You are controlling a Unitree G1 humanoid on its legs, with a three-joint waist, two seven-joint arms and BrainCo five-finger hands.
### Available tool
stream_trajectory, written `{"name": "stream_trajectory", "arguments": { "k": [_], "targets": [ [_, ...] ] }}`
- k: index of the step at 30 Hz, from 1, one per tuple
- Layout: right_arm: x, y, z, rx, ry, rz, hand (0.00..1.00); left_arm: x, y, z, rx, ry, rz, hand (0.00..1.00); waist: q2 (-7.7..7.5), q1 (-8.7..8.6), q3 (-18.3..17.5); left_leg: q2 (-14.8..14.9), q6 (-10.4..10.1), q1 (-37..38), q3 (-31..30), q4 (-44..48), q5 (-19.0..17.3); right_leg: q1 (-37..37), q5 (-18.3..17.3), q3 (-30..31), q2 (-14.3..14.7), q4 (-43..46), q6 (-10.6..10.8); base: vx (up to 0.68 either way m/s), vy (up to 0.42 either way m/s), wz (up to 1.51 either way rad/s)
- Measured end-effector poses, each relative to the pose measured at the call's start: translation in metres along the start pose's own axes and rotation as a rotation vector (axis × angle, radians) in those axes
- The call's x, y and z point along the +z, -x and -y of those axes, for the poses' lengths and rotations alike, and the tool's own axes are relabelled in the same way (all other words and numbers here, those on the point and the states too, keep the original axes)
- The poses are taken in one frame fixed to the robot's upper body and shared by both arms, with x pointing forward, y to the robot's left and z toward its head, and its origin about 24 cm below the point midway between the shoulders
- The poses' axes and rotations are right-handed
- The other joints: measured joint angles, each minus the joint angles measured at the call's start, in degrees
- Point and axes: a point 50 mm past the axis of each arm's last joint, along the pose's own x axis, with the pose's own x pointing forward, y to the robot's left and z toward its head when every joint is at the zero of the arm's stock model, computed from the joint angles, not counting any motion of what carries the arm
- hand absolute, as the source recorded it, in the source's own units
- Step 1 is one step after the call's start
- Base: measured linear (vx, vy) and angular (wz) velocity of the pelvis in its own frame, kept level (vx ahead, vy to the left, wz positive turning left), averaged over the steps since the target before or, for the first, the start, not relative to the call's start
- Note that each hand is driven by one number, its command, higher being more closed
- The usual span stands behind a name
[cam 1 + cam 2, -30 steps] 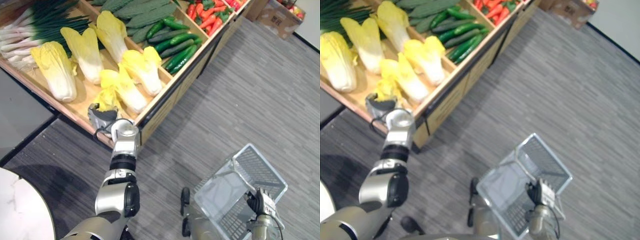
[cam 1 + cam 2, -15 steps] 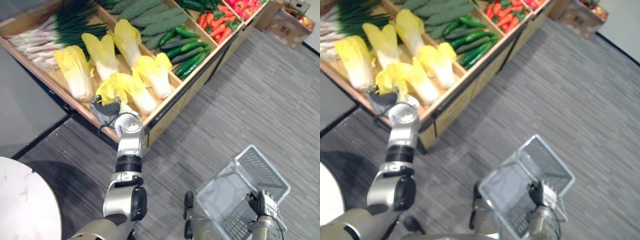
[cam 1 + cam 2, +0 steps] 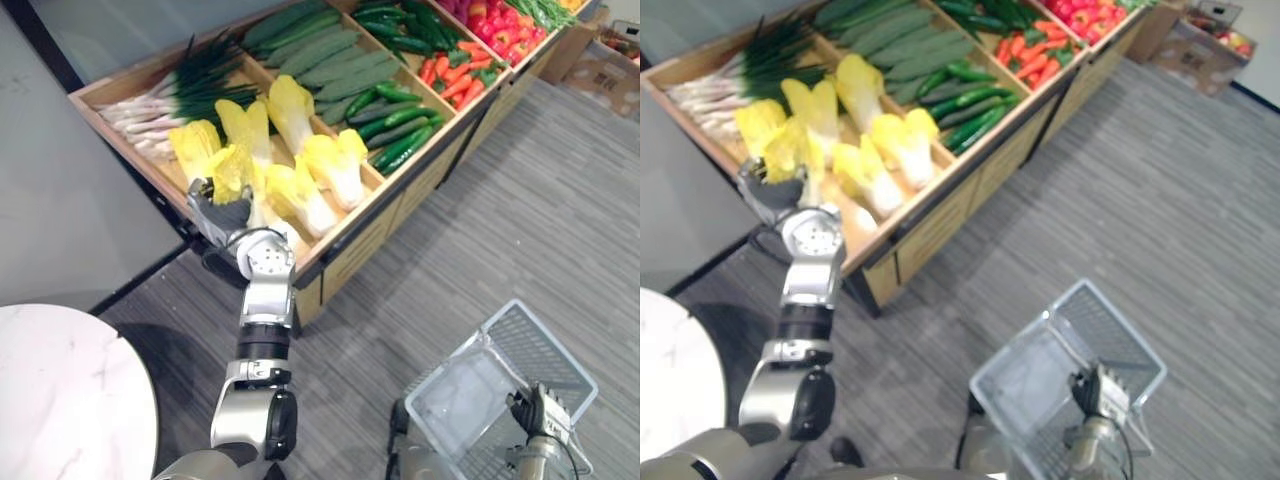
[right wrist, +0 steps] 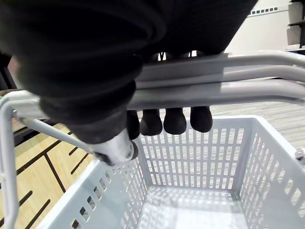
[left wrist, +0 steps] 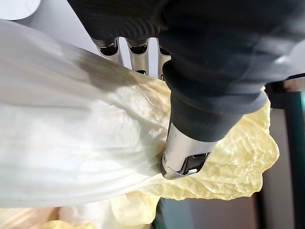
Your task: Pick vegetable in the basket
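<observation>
My left hand (image 3: 222, 212) is at the front left corner of the wooden display stand (image 3: 345, 238), shut on a yellow napa cabbage (image 3: 232, 172) whose leafy end stands up above it. In the left wrist view the thumb (image 5: 183, 155) presses into the cabbage's pale ribs (image 5: 71, 143). Low on the right, over the floor, a grey plastic basket (image 3: 497, 372) hangs tilted and holds nothing. My right hand (image 3: 541, 412) is shut on the basket's handle (image 4: 228, 76), its fingers (image 4: 164, 121) curled over the bars.
The stand also holds more napa cabbages (image 3: 330, 168), scallions (image 3: 160, 100), cucumbers (image 3: 395, 125) and red peppers (image 3: 455, 75). A white round table (image 3: 60, 390) is at the lower left. A cardboard box (image 3: 612, 70) sits at the far right. Grey striped floor lies between stand and basket.
The camera has moved and now takes in more of the stand. Relative to the stand, my left hand has carried the cabbage up and leftward along the front edge. The right hand still holds the basket.
</observation>
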Motion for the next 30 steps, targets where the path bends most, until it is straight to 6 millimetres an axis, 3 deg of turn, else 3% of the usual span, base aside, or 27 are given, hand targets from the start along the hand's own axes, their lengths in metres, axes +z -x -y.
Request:
{"name": "stream_trajectory", "arguments": {
  "k": [8,17,25,30],
  "targets": [
    [0.001,-0.012,0.007,0.045,0.029,0.022,1.0,0.03,0.01,0.01,-0.122,0.038,0.174,1.0,2.18,1.08,-2.13,-0.03,0.31,0.29,-1.69,-0.18,0.5,1.59,0.0,-1.69,-0.22,0.0,0.0,-0.03,-0.002,0.1],
    [0.03,-0.031,0.004,0.134,0.009,0.114,1.0,0.055,0.011,0.01,-0.227,0.05,0.344,1.0,2.3,1.54,-4.43,-0.67,0.77,0.55,-2.97,-2.11,2.35,2.05,0.0,-2.81,-0.57,0.0,0.0,-0.05,-0.003,0.08],
    [0.066,-0.083,0.037,0.204,0.101,0.224,1.0,0.078,0.051,0.022,-0.527,0.128,0.531,1.0,2.4,2.67,-5.53,-0.85,0.85,2.23,-2.84,-2.58,2.76,3.3,0.0,-2.49,-0.58,-0.01,0.0,-0.05,-0.004,-0.02],
    [0.081,-0.096,0.043,0.287,0.105,0.231,1.0,0.075,0.07,0.027,-0.689,0.149,0.543,1.0,2.57,2.61,-5.74,-0.88,0.91,2.45,-2.95,-2.6,2.94,3.56,0.01,-2.64,-0.61,-0.01,0.0,-0.04,-0.006,0.01]
  ]
}}
